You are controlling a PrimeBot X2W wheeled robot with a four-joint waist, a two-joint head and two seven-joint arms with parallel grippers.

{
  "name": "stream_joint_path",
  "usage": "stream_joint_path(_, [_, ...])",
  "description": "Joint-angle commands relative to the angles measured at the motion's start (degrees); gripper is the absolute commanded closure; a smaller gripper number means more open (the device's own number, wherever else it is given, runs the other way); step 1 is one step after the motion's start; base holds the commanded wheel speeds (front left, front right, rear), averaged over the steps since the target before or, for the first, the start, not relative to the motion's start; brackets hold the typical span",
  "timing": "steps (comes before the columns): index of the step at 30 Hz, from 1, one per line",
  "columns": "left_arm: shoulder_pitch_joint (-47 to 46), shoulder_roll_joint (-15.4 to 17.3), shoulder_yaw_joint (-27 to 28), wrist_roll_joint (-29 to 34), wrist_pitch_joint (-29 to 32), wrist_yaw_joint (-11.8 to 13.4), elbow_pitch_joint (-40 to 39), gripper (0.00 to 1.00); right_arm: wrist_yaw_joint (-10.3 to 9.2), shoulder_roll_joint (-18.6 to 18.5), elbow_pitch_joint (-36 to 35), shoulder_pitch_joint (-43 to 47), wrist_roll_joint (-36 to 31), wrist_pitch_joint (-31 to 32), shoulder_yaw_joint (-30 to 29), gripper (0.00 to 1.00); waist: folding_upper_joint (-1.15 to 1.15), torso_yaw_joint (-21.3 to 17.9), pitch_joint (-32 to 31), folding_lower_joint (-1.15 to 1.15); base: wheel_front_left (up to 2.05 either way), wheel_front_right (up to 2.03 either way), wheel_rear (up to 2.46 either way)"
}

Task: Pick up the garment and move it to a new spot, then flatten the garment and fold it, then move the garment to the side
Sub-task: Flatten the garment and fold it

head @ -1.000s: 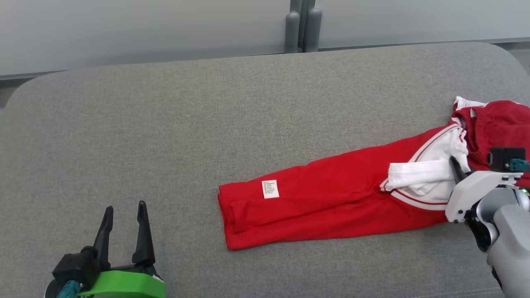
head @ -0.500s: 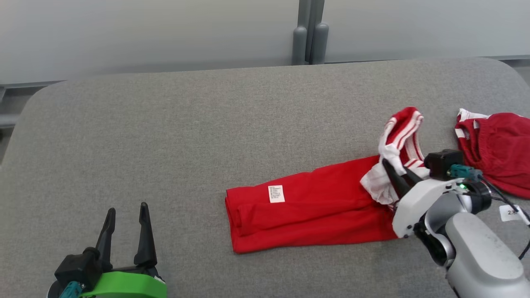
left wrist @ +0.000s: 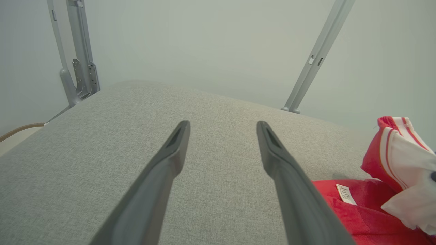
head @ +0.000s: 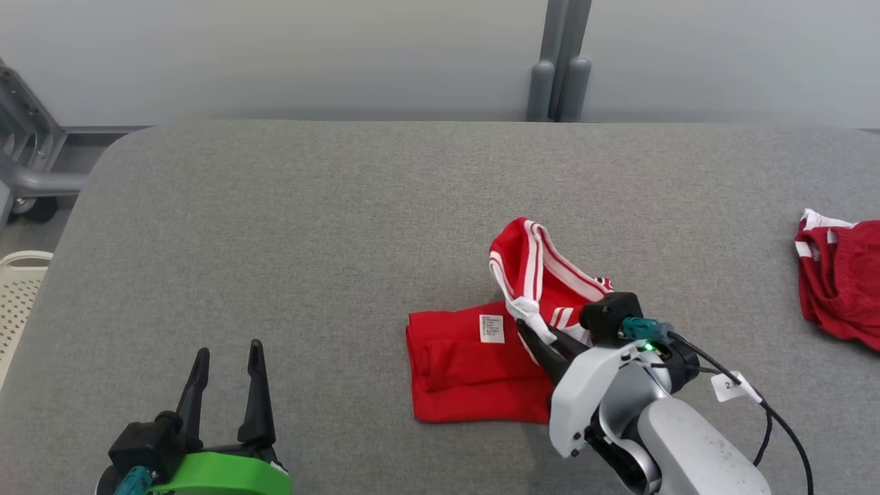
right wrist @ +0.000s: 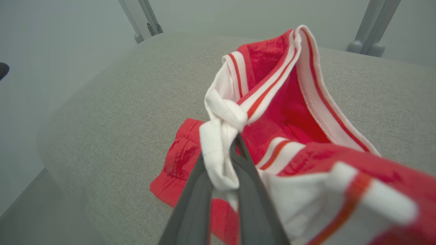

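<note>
The red garment (head: 474, 357) is lying right of centre on the grey bench (head: 309, 227), its lower part resting flat with a white label (head: 491, 328) facing up. The right pincer (head: 531, 331) is pinching the garment's white-striped edge between its pressed-together fingers and holding that end raised and arched over the flat part; in the right wrist view the white band is bunching around the pincer (right wrist: 235, 144) and the red cloth (right wrist: 282, 112) is opening behind it. The left pincer (head: 229, 350) is hovering low at the near left of the bench, fingers spread and gripping nothing, well apart from the garment (left wrist: 371, 200). A second red garment (head: 842, 282) is lying at the bench's far right edge.
</note>
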Motion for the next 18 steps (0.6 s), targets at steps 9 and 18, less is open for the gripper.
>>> stream_joint_path(9, [-1.6,0.1,-2.5,-0.7,-0.1,-0.1,0.9,0.00,-0.01,3.5,9.8,-3.3,-1.8,-1.1,3.4,1.00,0.00,4.2,-0.7,0.00,0.00,0.00,0.00])
stream_joint_path(18, [-1.8,0.1,-3.7,-0.8,-0.1,-0.1,1.6,0.00,-0.01,4.3,19.4,-7.3,0.5,-4.6,6.7,1.00,0.00,5.7,-0.8,0.00,0.00,0.00,0.00])
